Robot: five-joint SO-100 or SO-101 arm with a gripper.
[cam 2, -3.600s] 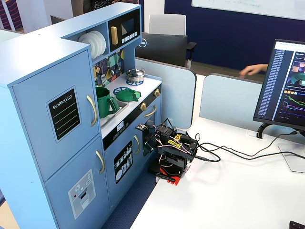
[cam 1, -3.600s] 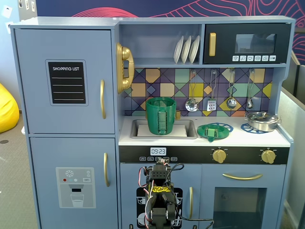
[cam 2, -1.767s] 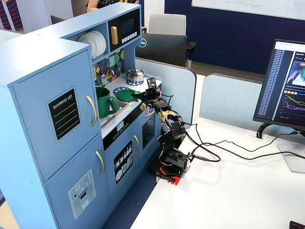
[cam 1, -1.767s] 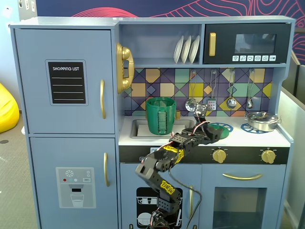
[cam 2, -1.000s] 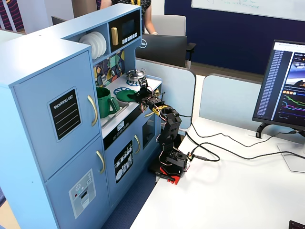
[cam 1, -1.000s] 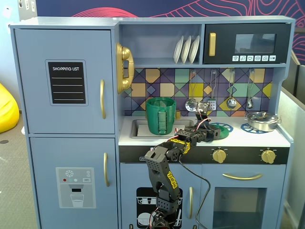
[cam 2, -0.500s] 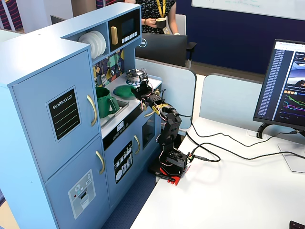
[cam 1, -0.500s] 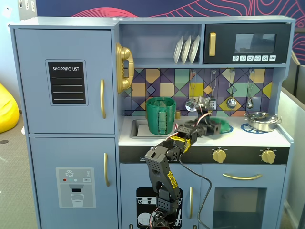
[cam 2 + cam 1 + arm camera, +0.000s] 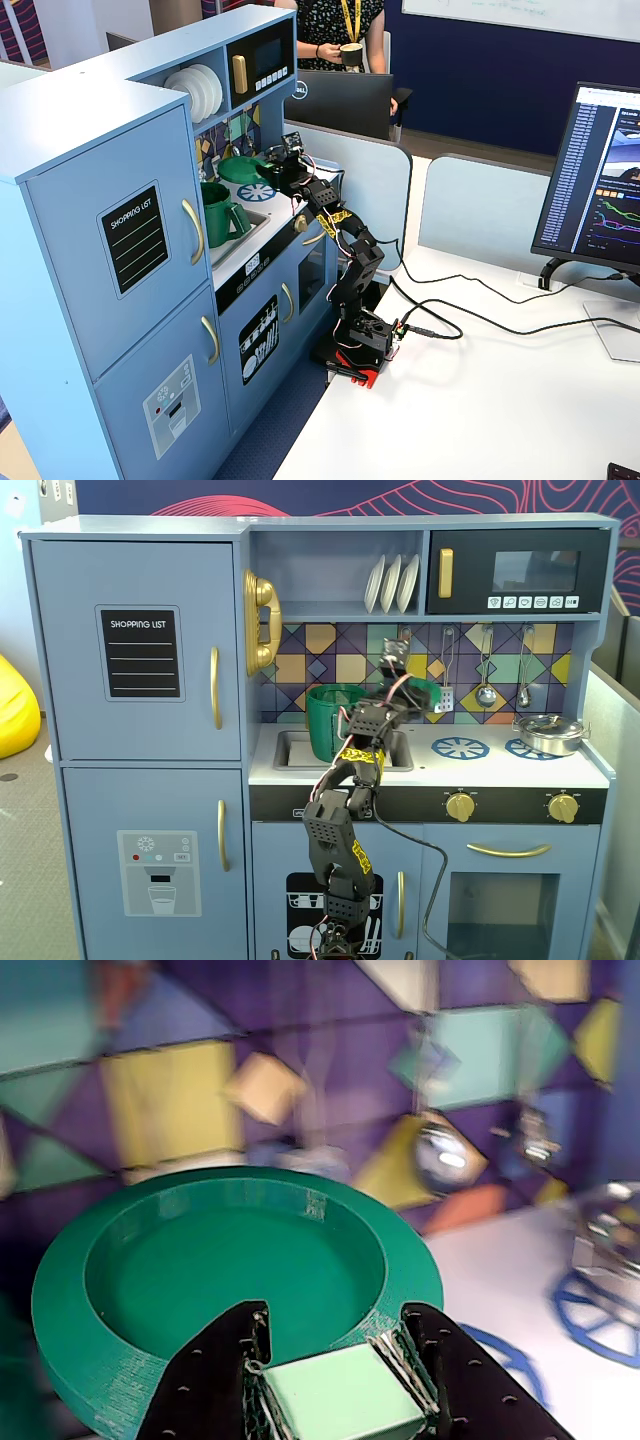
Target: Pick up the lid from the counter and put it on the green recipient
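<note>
My pincer (image 9: pixel 340 1360) is clamping the pale green knob of the round flat green plastic lid (image 9: pixel 235 1260), holding it in the air above the white counter (image 9: pixel 500 770). In a fixed view, the lid (image 9: pixel 415 692) is hanging just right of the tall ribbed dark-green plastic pot (image 9: pixel 328 720), which is standing in the sink.
</note>
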